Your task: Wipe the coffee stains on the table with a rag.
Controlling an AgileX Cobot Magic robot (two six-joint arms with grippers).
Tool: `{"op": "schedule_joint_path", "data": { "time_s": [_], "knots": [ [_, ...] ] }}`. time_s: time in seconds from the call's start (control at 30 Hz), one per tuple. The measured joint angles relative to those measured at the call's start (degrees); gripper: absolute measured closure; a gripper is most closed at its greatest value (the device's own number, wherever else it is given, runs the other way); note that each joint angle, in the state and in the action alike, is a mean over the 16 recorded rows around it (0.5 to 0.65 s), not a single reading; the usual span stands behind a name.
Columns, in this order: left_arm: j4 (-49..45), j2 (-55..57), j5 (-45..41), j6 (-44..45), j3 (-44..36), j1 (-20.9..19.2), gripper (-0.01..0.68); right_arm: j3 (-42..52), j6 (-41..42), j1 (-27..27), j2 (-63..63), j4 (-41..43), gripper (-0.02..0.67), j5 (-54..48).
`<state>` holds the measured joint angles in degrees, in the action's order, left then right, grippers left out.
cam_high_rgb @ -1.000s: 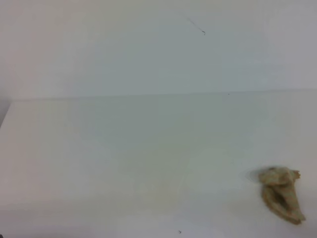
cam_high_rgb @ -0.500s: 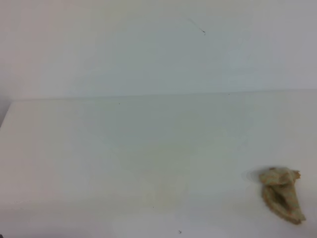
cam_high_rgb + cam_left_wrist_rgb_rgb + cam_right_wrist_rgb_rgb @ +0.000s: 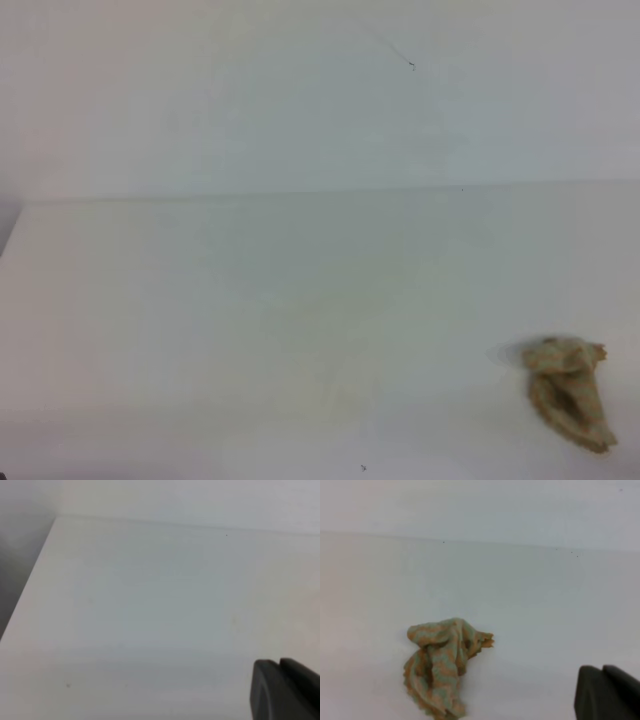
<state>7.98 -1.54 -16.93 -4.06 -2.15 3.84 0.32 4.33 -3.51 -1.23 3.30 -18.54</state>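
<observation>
In your left wrist view, the left gripper [image 3: 280,666] sits at the lower right corner, fingers pressed together with nothing between them, over bare white table [image 3: 150,610]. Ahead of it and slightly right you may note a faint yellowish tint; whether that is coffee stains cannot be told. In your right wrist view, the right gripper [image 3: 602,672] is likewise pressed shut and empty. The rag [image 3: 440,665] lies crumpled on the table, well to the left of that claw, not touching it.

No readable text, labels, brands, numbers or signs anywhere in any view.
</observation>
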Motion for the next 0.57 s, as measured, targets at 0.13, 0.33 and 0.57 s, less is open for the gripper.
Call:
{"op": "schedule_joint_path", "data": {
  "time_s": [0.13,0.33,0.57],
  "knots": [
    [0.00,0.00,0.00,0.00,0.00,0.00,0.672,0.11,0.00,0.00,0.04,0.01,0.649,0.00],
    [0.00,0.00,0.00,0.00,0.00,0.00,0.672,0.21,0.00,0.00,-0.07,0.01,0.649,0.00],
    [0.00,0.00,0.00,0.00,0.00,0.00,0.672,0.37,0.00,0.00,-0.09,0.02,0.649,0.00]
  ]
}}
